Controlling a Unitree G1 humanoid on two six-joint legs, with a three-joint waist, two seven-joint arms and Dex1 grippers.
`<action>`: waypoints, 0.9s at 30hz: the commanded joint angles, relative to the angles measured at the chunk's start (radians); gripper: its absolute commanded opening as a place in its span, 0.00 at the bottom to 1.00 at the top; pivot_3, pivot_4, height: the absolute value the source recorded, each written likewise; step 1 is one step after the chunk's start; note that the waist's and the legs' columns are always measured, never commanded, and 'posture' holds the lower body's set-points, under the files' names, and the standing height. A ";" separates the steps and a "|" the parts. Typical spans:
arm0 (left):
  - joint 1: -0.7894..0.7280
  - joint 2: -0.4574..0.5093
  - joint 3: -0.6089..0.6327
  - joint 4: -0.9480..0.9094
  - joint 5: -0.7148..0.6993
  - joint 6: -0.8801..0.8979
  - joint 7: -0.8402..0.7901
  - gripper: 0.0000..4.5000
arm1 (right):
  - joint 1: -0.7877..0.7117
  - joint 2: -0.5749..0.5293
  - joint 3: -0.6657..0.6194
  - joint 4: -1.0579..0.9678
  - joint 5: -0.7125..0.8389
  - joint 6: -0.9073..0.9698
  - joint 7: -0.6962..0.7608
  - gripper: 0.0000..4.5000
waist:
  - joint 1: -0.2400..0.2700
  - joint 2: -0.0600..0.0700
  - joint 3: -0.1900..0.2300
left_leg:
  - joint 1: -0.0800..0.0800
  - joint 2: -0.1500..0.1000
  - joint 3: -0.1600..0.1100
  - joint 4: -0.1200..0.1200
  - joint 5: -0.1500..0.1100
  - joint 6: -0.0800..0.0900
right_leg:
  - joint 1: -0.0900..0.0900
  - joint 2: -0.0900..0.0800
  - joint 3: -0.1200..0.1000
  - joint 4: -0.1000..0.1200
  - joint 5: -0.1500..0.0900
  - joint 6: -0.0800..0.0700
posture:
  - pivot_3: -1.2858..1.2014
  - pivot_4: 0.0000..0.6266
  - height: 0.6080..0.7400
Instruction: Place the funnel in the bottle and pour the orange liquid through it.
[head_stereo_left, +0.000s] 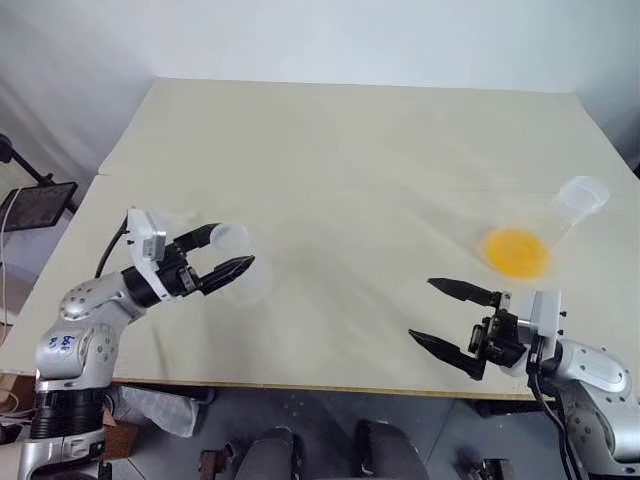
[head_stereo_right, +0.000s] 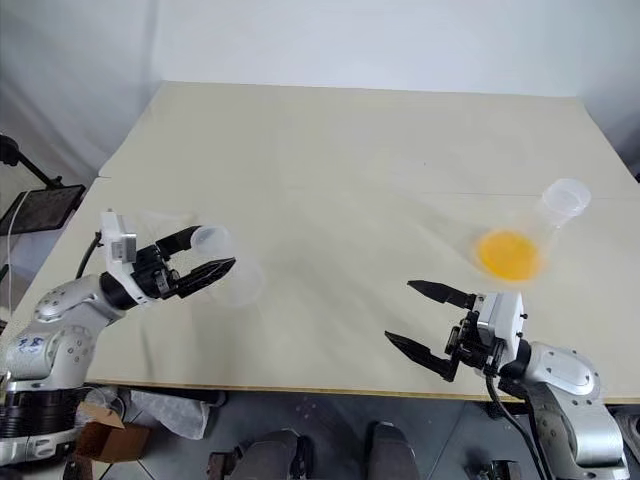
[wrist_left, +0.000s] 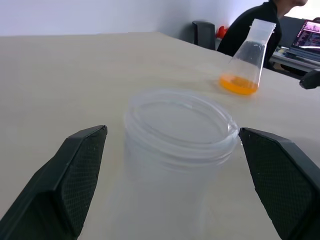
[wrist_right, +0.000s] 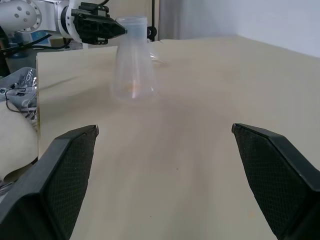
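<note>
Two cone-shaped flasks stand on the pale table (head_stereo_left: 330, 150), and two grippers are at work over it. The bottle (wrist_right: 134, 62), the cloudy one, stands upright near the table's left front edge. Its wide neck sits between the two black fingers of the left gripper (wrist_left: 175, 185), which are spread with a clear gap to the rim on one side only (no contact with the neck can be seen in the left wrist view). The bottle looks empty.

The second flask (head_stereo_left: 560, 225), glossier and clearer, stands well apart from it on the table's right side, upright, with its open neck toward the far right. In its base lies the orange liquid (head_stereo_left: 515, 252), one bright pool.

The right gripper (head_stereo_right: 425, 320) hangs over the table's front right edge, nearer than the orange flask and not touching it; its two fingers are spread wide with nothing between them.

One thin, clear thing (wrist_right: 159, 61) lies on the table just behind the bottle; it is too faint to name as the funnel.

One person in dark clothing (wrist_left: 250, 27) sits beyond the right edge.
</note>
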 joint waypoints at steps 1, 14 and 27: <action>-0.004 0.017 0.000 0.005 0.021 -0.009 -0.017 0.91 | 0.010 0.009 -0.027 -0.044 0.004 -0.026 -0.021 1.00 | -0.001 0.000 0.000 | 0.000 0.000 0.000 0.000 0.000 0.000 | 0.000 0.000 0.000 0.000 0.000 0.000 | 0.52 0.24 1.00; -0.094 -0.018 -0.080 -0.004 0.028 0.000 -0.048 0.52 | 0.027 -0.003 -0.059 -0.074 -0.002 -0.012 -0.090 1.00 | 0.014 0.000 0.000 | 0.000 0.000 0.000 0.002 0.000 0.000 | 0.001 0.000 0.000 0.000 0.000 0.000 | 0.52 0.24 1.00; -0.579 -0.383 -0.362 0.439 0.259 -0.206 -0.084 0.52 | 0.378 0.098 -0.283 -0.213 -0.042 -0.073 -0.234 1.00 | 0.046 -0.001 0.000 | -0.002 -0.003 0.004 0.007 0.000 0.002 | 0.000 0.005 -0.005 0.004 0.001 0.002 | 0.52 0.24 1.00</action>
